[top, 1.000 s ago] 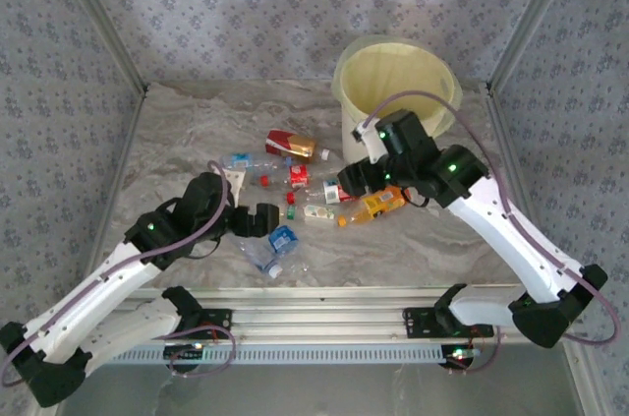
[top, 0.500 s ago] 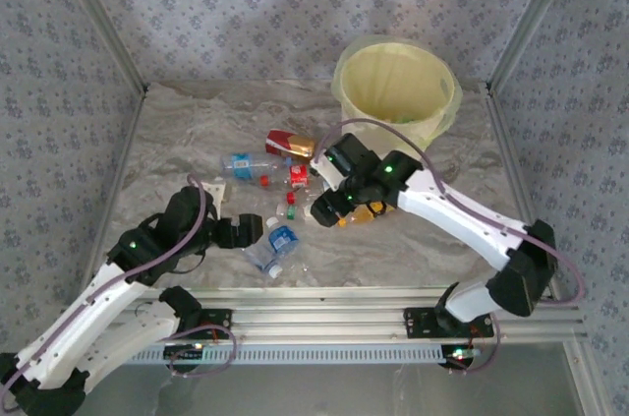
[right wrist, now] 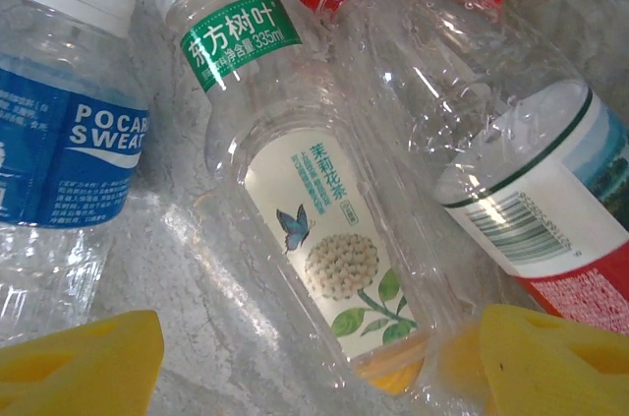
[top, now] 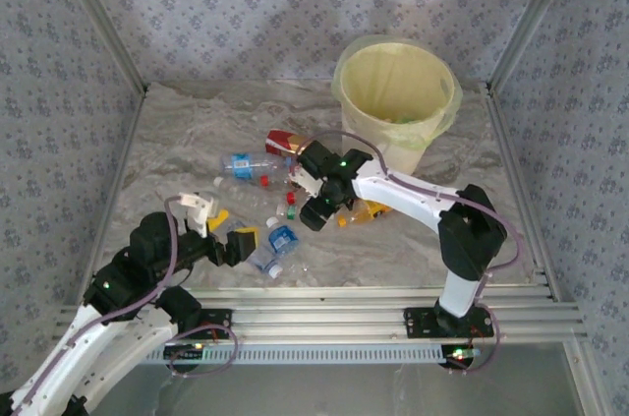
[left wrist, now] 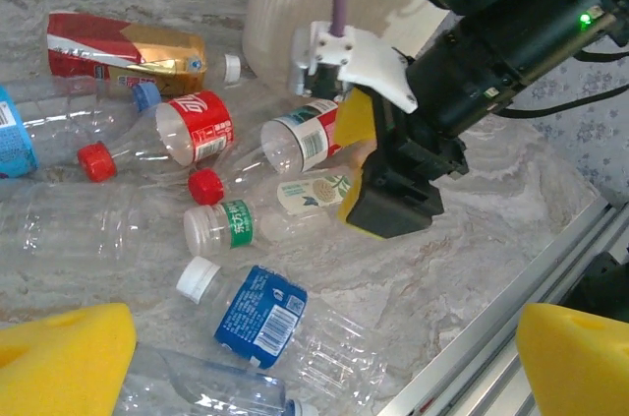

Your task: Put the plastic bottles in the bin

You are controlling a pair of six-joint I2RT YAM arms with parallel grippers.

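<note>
Right tool (right wrist: 314, 372) is straddling the green-labelled tea bottle (right wrist: 319, 239) lying on the desk (top: 197, 131), jaws open and empty; probably lining up a pick. Left tool (left wrist: 314, 367) is hanging wide open to the left of the Pocari Sweat bottle (left wrist: 260, 303). Bin (top: 346, 82) is standing back right, near the pile.

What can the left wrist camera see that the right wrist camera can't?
Left wrist camera: the cream bin, a red-and-gold bottle, and the right arm's fingers hanging over the pile.
Right wrist camera: tiny close-up details, like the butterfly printed on a label.
Both: the clear green-banded bottle and the blue-labelled bottle, lying on the marble table.
</note>
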